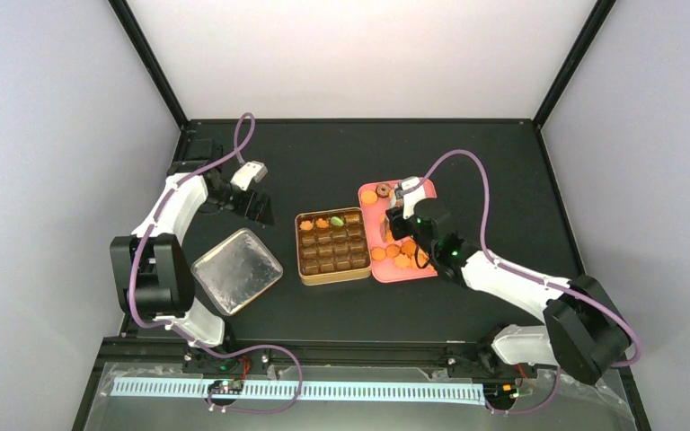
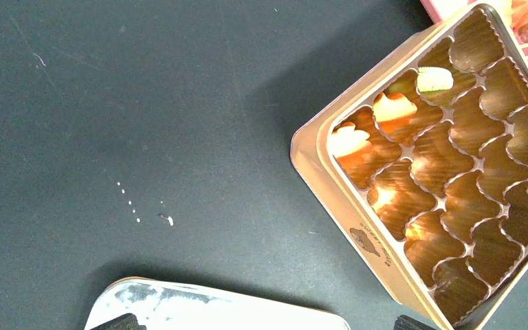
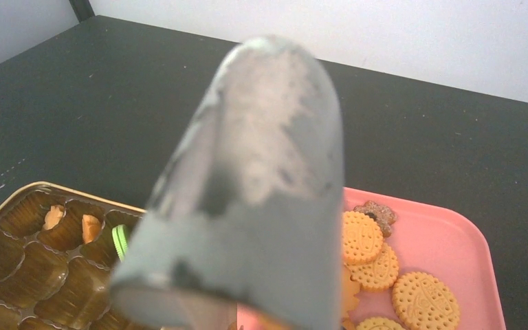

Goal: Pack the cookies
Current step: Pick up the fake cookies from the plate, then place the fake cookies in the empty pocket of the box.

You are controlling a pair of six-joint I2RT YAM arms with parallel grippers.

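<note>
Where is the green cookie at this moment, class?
In the top view, the green cookie sits in the far row of the tin, just right of two orange cookies and left of the pink tray.

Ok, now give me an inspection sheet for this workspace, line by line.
Surface: black table, with a few white specks.
Job's things: cookies mostly on the pink tray; three, two orange and one green, sit in the brown tin.
Clutter: silver lid lying left of the tin.
Hands: left hand open and empty, above bare table; right hand over the tray, apparently holding grey metal tongs.
Cables: a purple cable loops along each arm.
Surroundings: pale walls, black frame posts.
</note>
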